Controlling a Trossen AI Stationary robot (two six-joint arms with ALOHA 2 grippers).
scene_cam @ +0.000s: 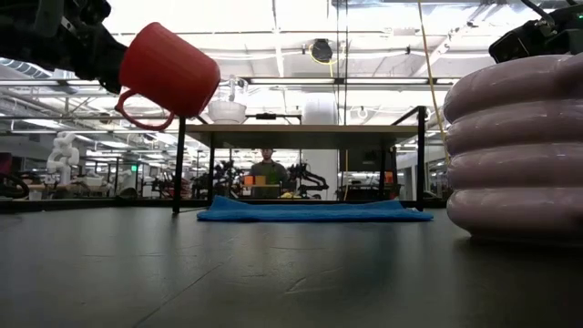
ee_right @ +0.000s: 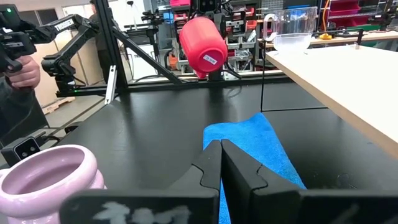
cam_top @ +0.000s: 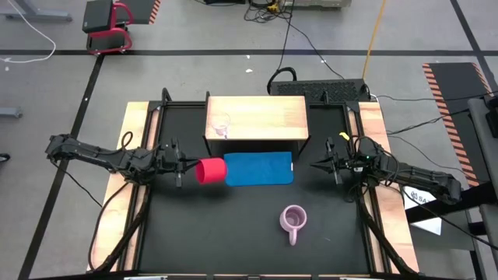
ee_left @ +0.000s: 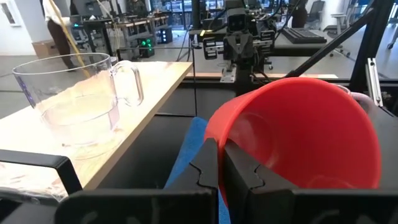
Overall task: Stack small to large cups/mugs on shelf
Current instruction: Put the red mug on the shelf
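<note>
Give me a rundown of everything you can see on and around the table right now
Red mug: one, red, lifted and tipped on its side in the left tool, at the blue mat's left end.
Glass cup: one, clear, upright on the shelf top, left part.
Lilac mug: one, ribbed lilac, upright on the table in front of the mat, handle toward the front edge.
Shelf: one, light wood top on dark sides, at the back of the table.
Blue mat: one, blue, flat in front of the shelf.
Table: one, black.
Left tool: shut on the red mug's rim.
Right tool: shut, empty, hovering right of the mat.
</note>
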